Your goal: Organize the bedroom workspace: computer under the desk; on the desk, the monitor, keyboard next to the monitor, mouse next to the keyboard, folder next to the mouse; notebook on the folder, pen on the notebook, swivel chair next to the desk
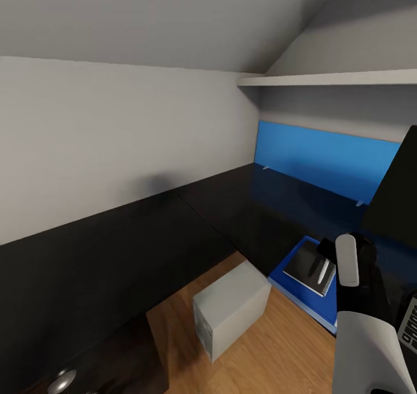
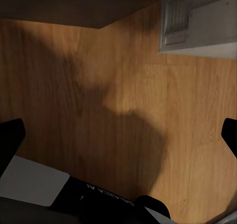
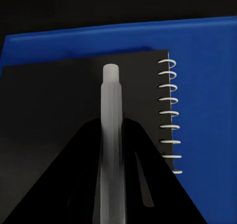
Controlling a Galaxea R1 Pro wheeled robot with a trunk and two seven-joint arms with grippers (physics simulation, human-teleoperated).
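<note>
We see the black table [image 1: 116,249] with open top along the wall. The blue folder [image 1: 301,292] overhangs its edge, carrying the notebook [image 1: 310,266]. Our right fingers [image 3: 74,184] clamp the pen [image 3: 110,135] above it; left fingers [image 2: 10,140] are wide. "GALAXEA" reads partly.

Cut off and hidden

The keyboard [image 1: 409,324] (a few keys) leaves the picture's right edge; right gripper [image 3: 111,184] hides the pen's [image 3: 110,135] lower end.

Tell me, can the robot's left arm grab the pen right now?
Probably not. The left gripper hangs over the wooden floor near the computer, while the pen is in the right gripper, above the notebook.
</note>
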